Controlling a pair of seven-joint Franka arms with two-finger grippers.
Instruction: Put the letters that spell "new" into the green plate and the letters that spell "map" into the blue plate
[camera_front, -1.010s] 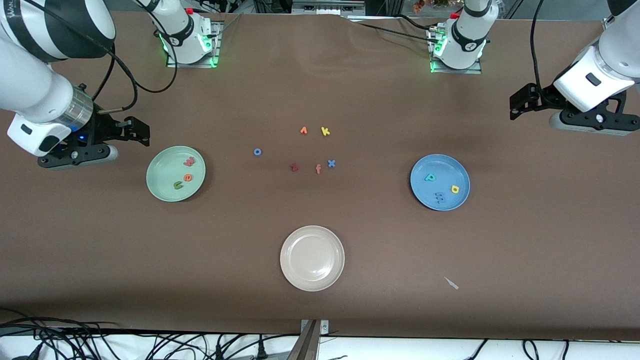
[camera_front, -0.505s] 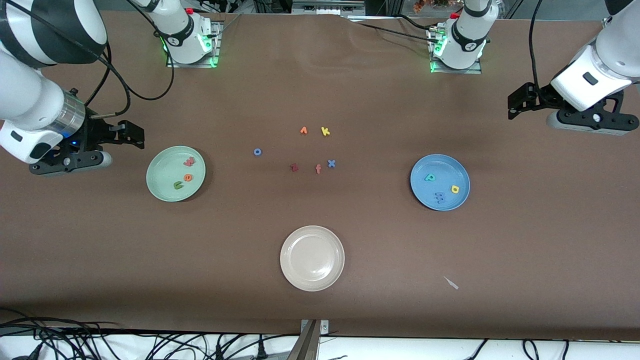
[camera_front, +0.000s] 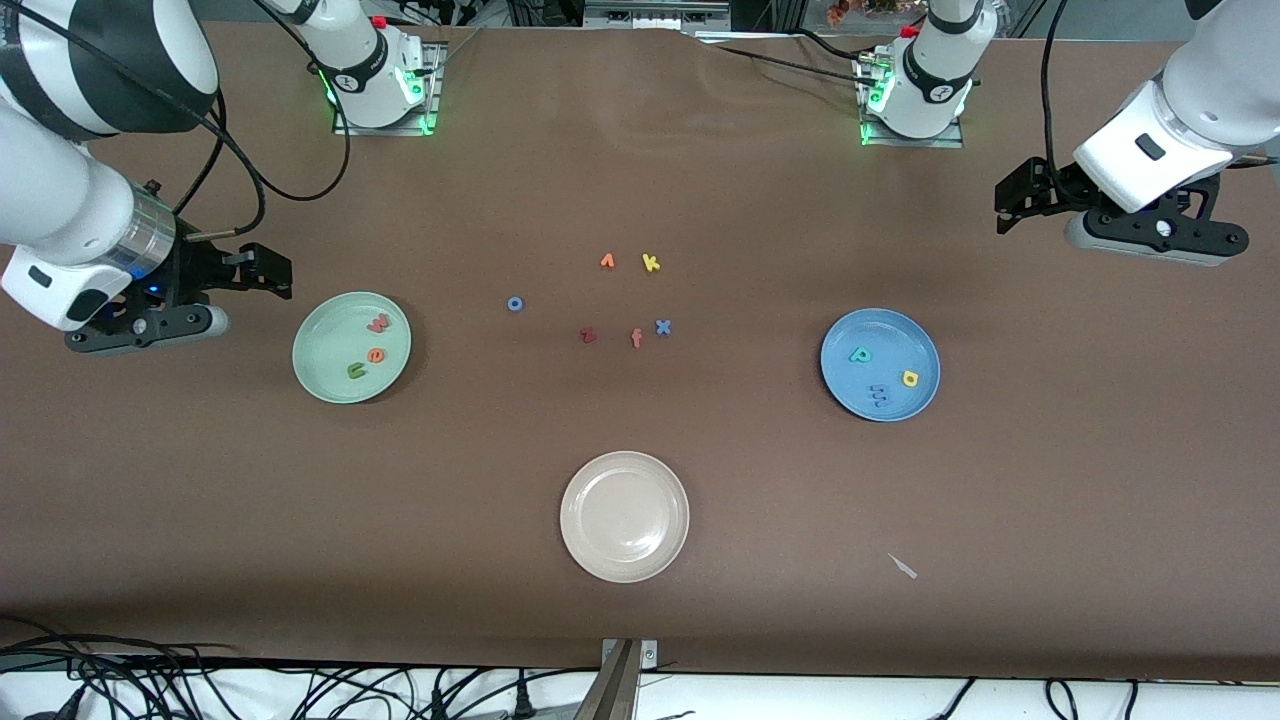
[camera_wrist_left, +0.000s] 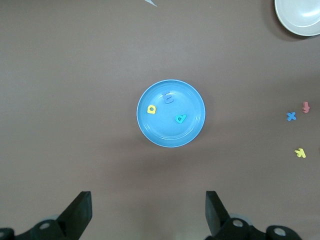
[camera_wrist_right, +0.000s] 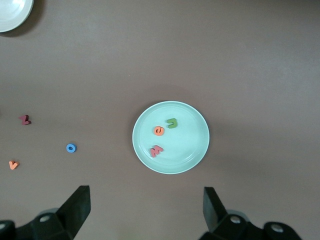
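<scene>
Both plates filled, arms up and empty.
The green plate (camera_front: 351, 347) holds the n (camera_front: 356, 371), e (camera_front: 376, 354) and w (camera_front: 379, 323); the blue plate (camera_front: 880, 364) holds the m (camera_front: 879, 395), a (camera_front: 910, 378) and p (camera_front: 860, 355). The cream plate (camera_front: 624, 516) sits nearest the camera. Left gripper (camera_front: 1010, 195) and right gripper (camera_front: 268, 270) hang spread wide over bare table, grasping nothing.

Robotics lab: bolted arm bases (camera_front: 378, 75), trailing cables (camera_front: 250, 690).

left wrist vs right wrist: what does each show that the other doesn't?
Left wrist only: blue plate holding the m, p and a; the open left gripper; loose x, f and k.
Right wrist only: green plate holding the n, e and w; the open right gripper; loose o and z.
Both: white plate at a corner, brown table.
</scene>
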